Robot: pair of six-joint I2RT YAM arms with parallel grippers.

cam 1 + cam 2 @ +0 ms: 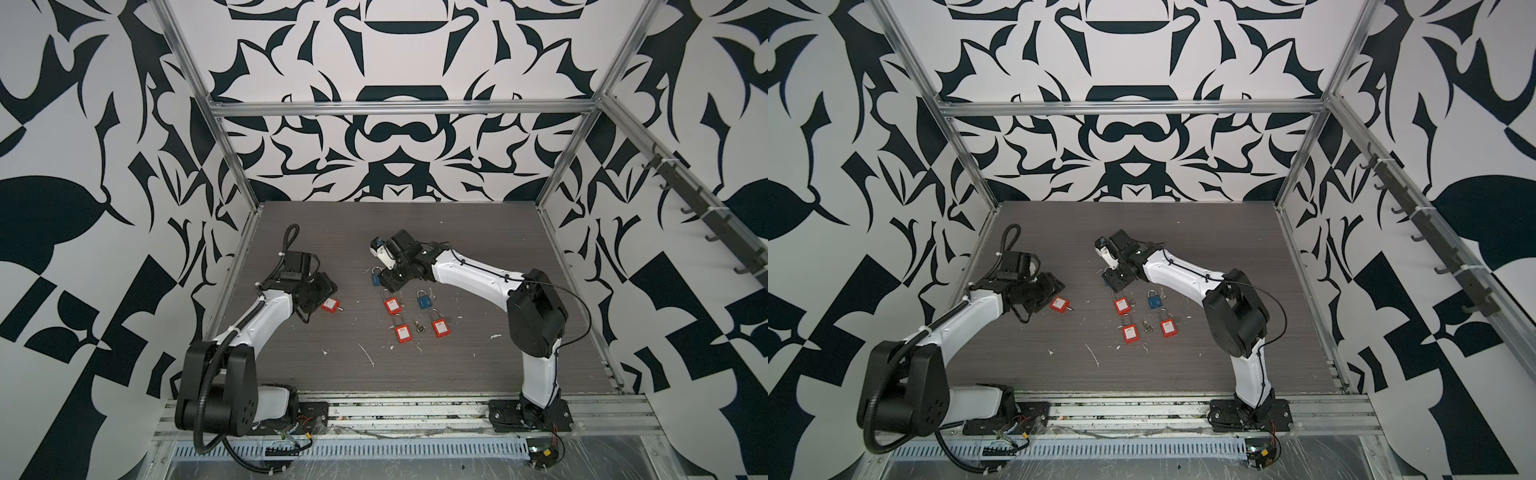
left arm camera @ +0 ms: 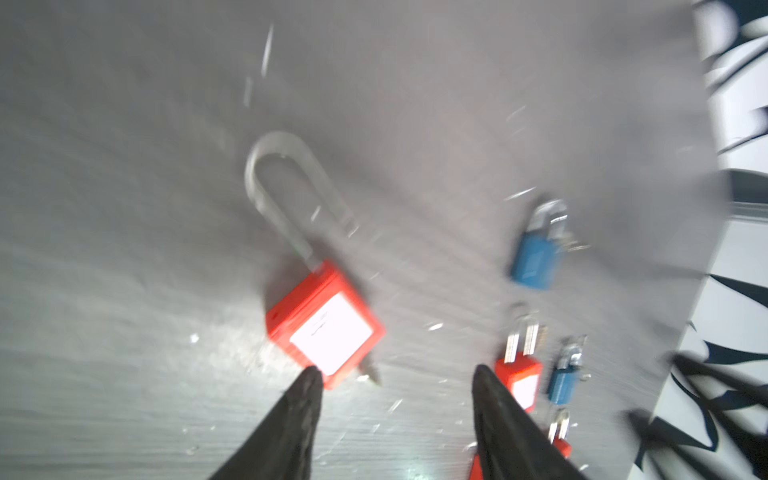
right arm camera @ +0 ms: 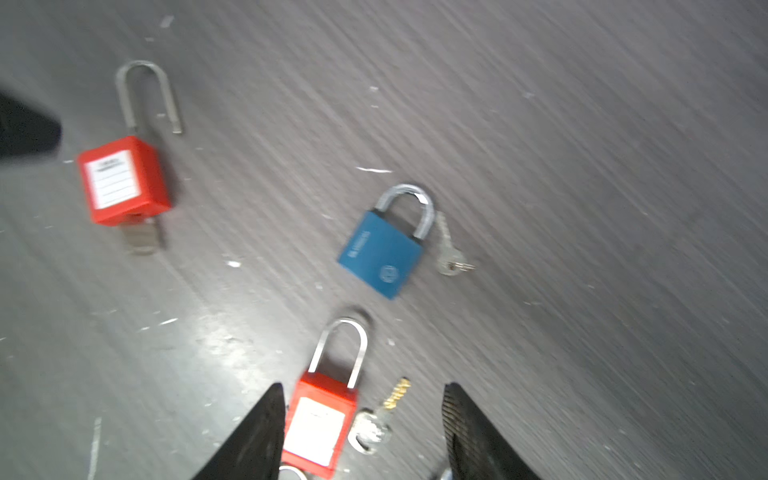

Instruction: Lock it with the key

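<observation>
The left hand [image 2: 395, 370] and right hand [image 3: 363, 386] are hanging open. The left wrist view is showing the red lock's [image 2: 328, 328] loop [image 2: 282, 187], hidden from above.

Key bunch [image 1: 418, 328] on table [image 1: 478, 249]: flank padlocks [image 1: 402, 333] just left and right; rear padlocks [image 1: 392, 305] behind; lone padlock [image 1: 329, 304] well left.

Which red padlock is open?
The red padlock lying alone beside the left claw: one shackle leg ends free of its body. The three other red padlocks lie grouped to its right.
</observation>
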